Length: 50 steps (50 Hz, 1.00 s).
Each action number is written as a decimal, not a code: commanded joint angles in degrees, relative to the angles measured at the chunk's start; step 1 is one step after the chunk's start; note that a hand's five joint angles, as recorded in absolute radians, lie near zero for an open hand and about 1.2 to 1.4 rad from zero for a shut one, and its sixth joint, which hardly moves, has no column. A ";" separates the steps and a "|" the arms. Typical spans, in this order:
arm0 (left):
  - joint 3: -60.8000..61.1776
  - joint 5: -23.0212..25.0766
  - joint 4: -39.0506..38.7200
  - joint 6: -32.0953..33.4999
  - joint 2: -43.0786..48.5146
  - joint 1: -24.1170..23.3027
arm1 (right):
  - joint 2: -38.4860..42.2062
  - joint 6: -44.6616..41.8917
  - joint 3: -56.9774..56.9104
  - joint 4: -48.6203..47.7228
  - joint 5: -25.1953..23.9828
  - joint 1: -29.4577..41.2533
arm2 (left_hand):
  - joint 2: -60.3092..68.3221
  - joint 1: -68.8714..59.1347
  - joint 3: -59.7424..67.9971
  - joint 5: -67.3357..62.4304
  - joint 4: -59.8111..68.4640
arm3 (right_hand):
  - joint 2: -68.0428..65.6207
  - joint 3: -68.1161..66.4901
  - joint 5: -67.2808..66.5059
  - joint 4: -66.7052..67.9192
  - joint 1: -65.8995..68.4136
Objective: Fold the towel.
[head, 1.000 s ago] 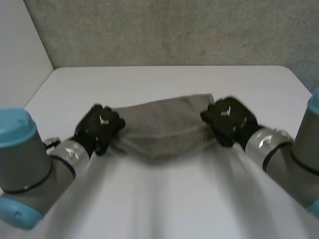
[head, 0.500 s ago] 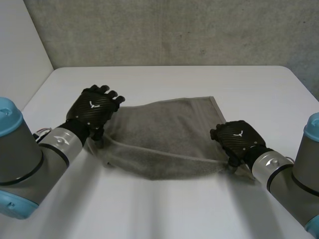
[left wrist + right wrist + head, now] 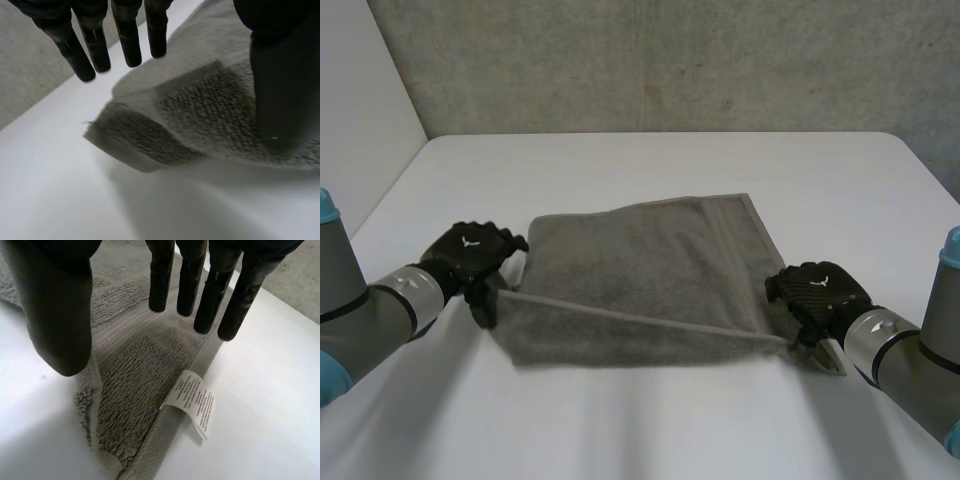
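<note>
A grey towel lies on the white table, its top layer folded over slantwise. My left hand rests at the towel's near left corner. In the left wrist view its straight fingers hover above that doubled corner, the thumb beside it, nothing pinched. My right hand is at the near right corner. In the right wrist view its fingers and thumb stand spread over the towel corner, where a white label sticks out.
A grey wall runs behind the table and a white panel stands at the far left. The table's right edge is near my right arm. Bare tabletop lies beyond the towel and in front of it.
Both hands lowered the lifted towel and let go of its corners. The towel now lies flat, and both hands have drawn back to its near corners.
</note>
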State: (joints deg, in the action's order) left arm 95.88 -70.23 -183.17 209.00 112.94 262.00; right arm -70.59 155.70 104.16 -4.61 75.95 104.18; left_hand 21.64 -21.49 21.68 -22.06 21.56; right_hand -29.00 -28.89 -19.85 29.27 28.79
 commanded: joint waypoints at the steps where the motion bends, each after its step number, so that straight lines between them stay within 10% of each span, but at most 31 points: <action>1: 0.01 0.18 1.94 0.00 0.17 -0.17 | 0.72 0.04 -0.27 1.18 -0.10 0.14 | 10.06 -10.22 10.02 0.36 10.15 | -8.33 -8.44 -7.47 8.05 8.54; 37: 0.54 -0.44 1.77 -0.26 0.53 -0.17 | 2.66 0.75 -0.62 3.47 -0.72 0.32 | 42.40 -42.55 42.36 -31.98 42.49 | -3.12 -3.23 -2.27 2.85 3.33; 44: 0.72 -0.44 1.94 -0.26 1.05 -0.26 | 5.47 1.10 -1.33 0.57 -0.80 0.41 | 58.36 -58.51 58.32 -47.94 58.44 | -50.88 -50.99 -50.02 50.60 51.09; 50: 0.63 -0.53 2.56 -0.26 -0.09 -1.05 | -0.22 7.05 -3.16 0.21 -1.94 -0.47 | 58.36 -58.51 58.32 -47.94 58.44 | -51.00 -51.11 -50.15 50.73 51.21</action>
State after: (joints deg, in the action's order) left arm 96.59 -70.69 -181.14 208.74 113.72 261.57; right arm -65.87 157.84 102.64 -4.19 74.98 104.42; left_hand 83.70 -80.69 88.11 -83.38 86.02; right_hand -75.01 -75.93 -66.65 76.36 75.82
